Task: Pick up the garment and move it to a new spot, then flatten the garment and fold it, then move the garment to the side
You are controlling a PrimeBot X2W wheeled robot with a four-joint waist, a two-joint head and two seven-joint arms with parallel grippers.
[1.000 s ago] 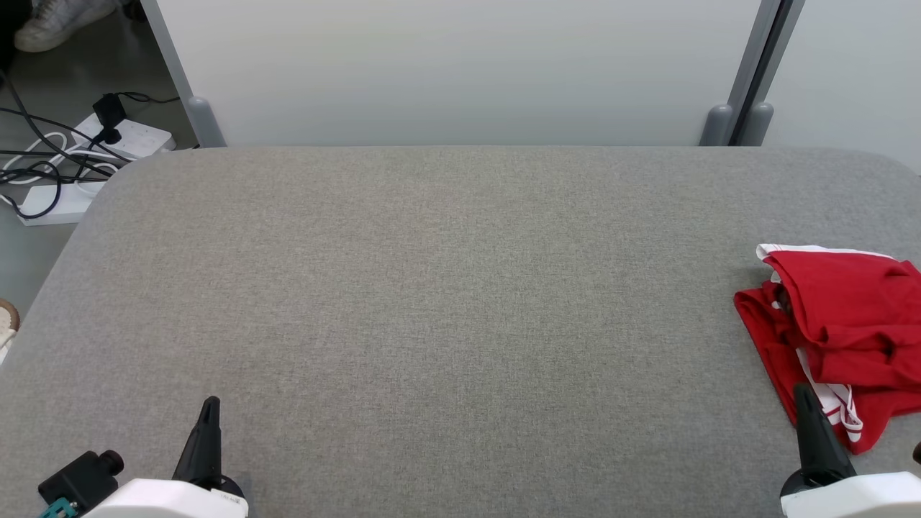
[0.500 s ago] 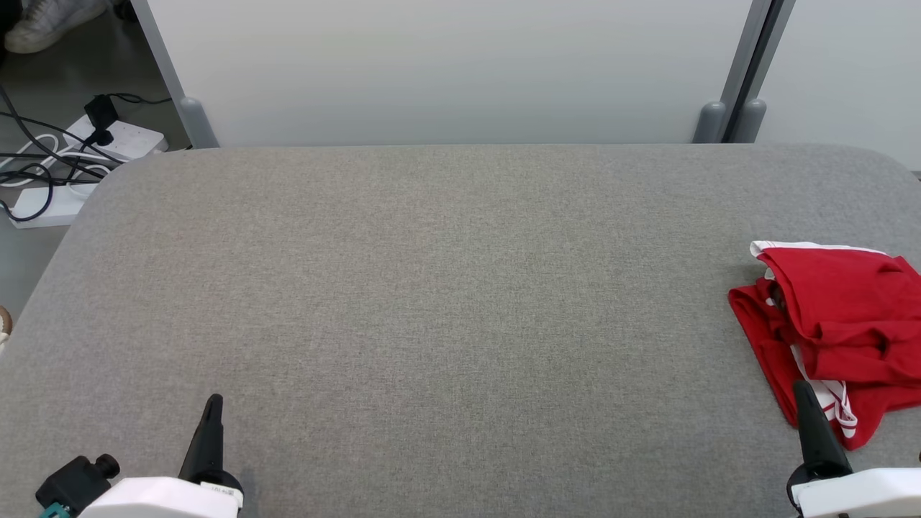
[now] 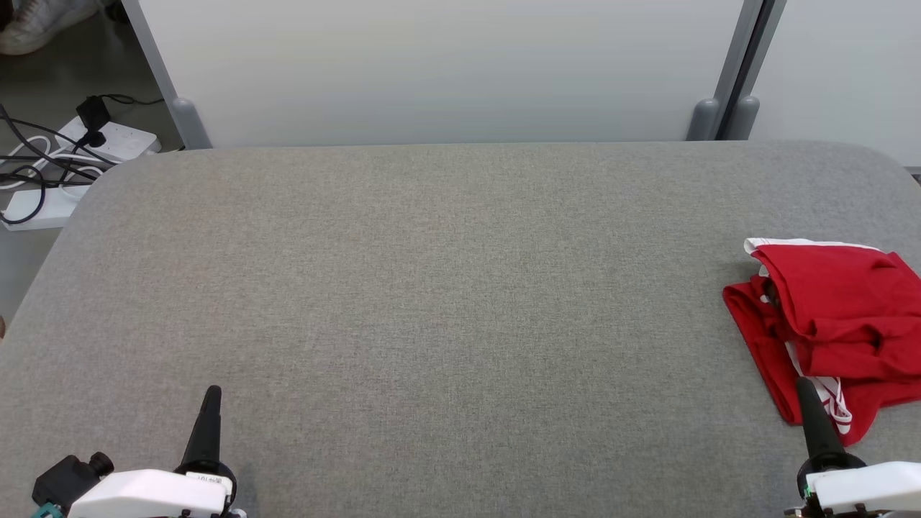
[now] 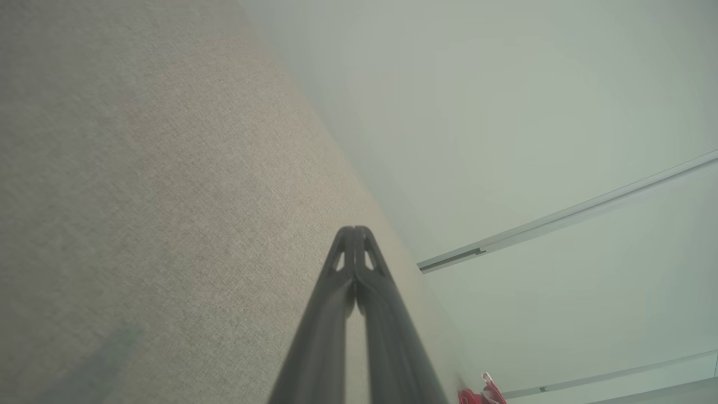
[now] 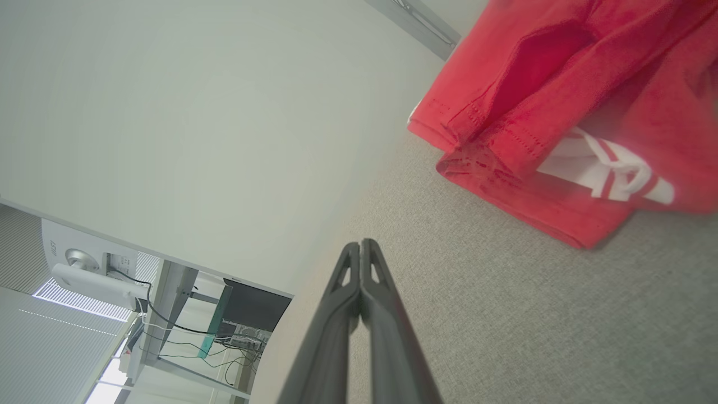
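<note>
Slim right fingers [image 3: 813, 424] meet near folded red garment [image 3: 842, 309].

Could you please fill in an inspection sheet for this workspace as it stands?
Surface: grey fabric table, flat.
Job's things: red garment with white trim, folded, at the table's right edge.
Clutter: nothing seen.
Grippers: left gripper shut, empty, near front left; right gripper shut, empty, beside the garment.
Cables: dark and white cables with power strips on the floor, far left.
Surroundings: pale partition panels behind; a shoe at top left.
</note>
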